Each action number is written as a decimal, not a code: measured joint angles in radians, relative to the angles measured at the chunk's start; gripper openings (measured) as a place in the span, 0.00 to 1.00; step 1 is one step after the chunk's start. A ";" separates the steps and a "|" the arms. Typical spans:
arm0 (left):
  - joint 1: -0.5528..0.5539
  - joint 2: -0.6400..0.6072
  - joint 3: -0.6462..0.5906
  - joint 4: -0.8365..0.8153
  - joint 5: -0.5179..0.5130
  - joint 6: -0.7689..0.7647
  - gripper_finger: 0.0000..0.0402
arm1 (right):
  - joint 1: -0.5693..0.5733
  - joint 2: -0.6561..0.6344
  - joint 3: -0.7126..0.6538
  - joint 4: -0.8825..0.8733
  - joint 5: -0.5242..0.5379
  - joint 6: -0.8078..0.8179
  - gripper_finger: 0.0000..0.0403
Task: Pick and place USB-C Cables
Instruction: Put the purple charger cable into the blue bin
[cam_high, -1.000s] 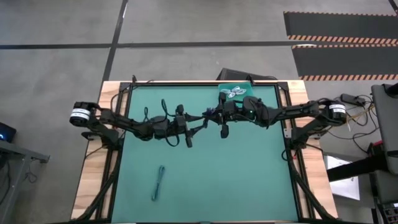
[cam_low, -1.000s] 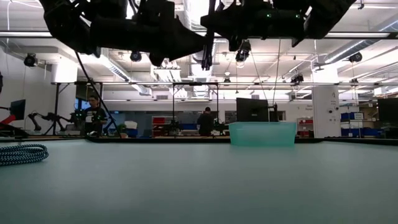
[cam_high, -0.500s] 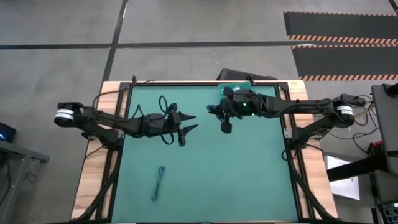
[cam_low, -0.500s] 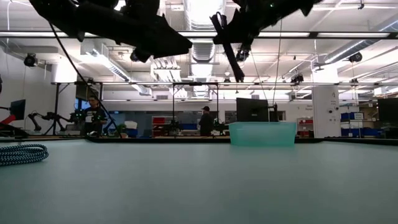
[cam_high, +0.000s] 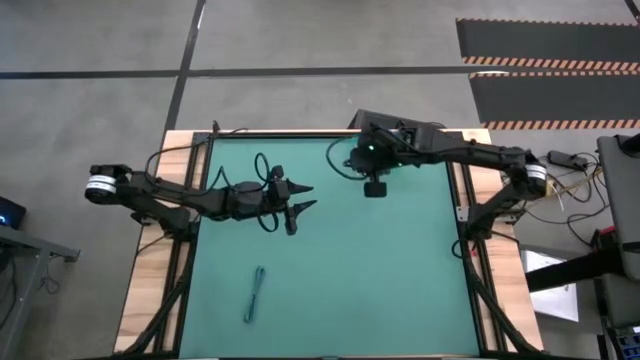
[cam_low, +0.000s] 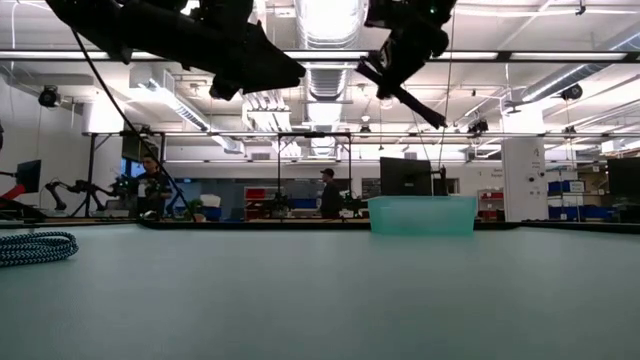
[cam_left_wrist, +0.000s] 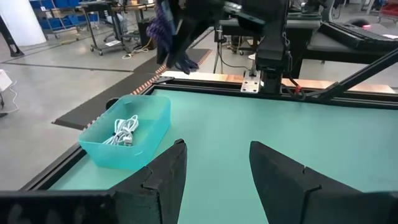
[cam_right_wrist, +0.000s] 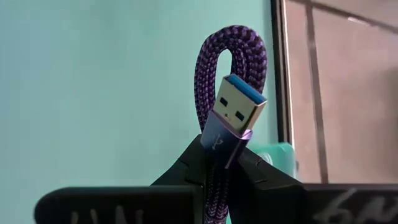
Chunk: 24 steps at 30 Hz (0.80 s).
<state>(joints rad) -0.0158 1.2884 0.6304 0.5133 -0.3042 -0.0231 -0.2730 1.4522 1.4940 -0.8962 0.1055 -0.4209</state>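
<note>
My right gripper (cam_right_wrist: 221, 163) hangs high over the table's far edge and is shut on a purple-black braided cable bundle (cam_right_wrist: 231, 62). The left wrist view shows that gripper (cam_left_wrist: 180, 34) above and beside the teal bin (cam_left_wrist: 140, 149). White coiled cables (cam_left_wrist: 124, 132) lie on the bin's floor. A blue-grey cable (cam_high: 255, 293) lies flat on the mat near the front left. My left gripper (cam_high: 303, 198) stands open in the air over the mat's left half, holding nothing. My right gripper pinches the folded bundle between its two fingers, just behind the blue-tipped plug (cam_right_wrist: 225, 127). The looped fold (cam_right_wrist: 233, 40) and the plug stick out past the fingertips. The fingers slant down from the table's right side. The bundle is lifted clear of table and bin.
The green mat (cam_high: 380, 270) stretches wide between the arms and the front edge. Black arm wiring (cam_high: 262, 165) loops over the left arm. Beyond the table are a dark case (cam_high: 375, 118) and a room with people and racks (cam_low: 325, 195).
My right gripper has sunk and gone toward the table's far edge, near the bin, tipping from about level to slanting down, with the purple cable still in it. My left gripper drew back a little toward the left edge, apart from the right one, then kept still.
</note>
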 joint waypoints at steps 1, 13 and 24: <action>0.000 0.000 0.000 0.000 0.000 0.000 0.40 | -0.013 0.012 0.014 -0.023 0.000 -0.022 0.05; 0.001 -0.014 0.000 0.002 -0.004 0.002 0.40 | -0.207 0.164 0.091 -0.141 0.002 -0.240 0.05; 0.000 -0.016 0.000 0.000 -0.026 0.003 0.40 | -0.328 0.340 0.215 -0.208 0.037 -0.284 0.05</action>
<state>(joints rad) -0.0154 1.2728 0.6304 0.5137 -0.3302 -0.0200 -0.6015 1.7922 1.7091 -1.1040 0.1420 -0.7049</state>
